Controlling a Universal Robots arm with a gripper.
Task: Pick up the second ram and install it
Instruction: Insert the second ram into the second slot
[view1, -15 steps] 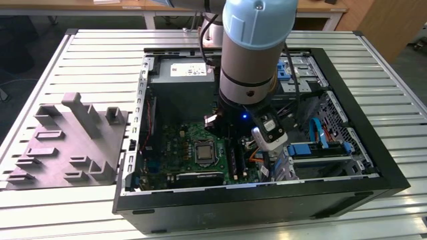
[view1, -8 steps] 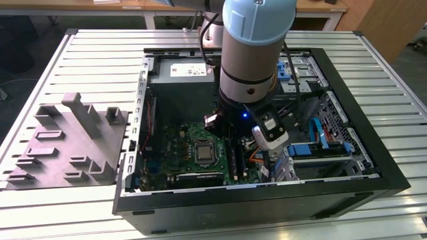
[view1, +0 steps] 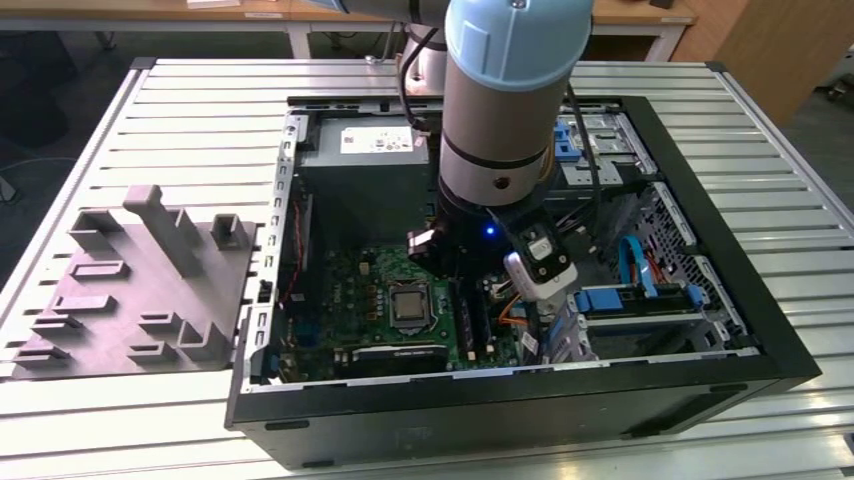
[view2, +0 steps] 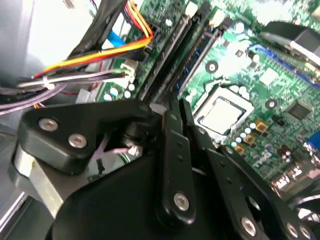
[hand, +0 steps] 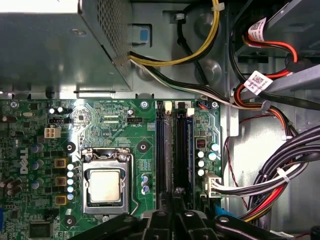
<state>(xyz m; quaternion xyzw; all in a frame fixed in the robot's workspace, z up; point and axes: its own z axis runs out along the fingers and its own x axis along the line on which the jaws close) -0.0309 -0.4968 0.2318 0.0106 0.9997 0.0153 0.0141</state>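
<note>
Seating is judged in hand: the second ram (hand: 178, 150) already stands in the memory slots (hand: 189, 145), with the shut, empty claw at their end, and straight, even pressing is needed.

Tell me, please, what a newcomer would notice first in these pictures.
The thick pale-blue robot arm reaching down into the open black computer case dominates the exterior view. Inside lies the green motherboard, with its square silver processor and, beside it, the long dark memory slots, over whose end the black gripper hangs. A grey moulded fixture lies on the table at the exterior view's left.
</note>
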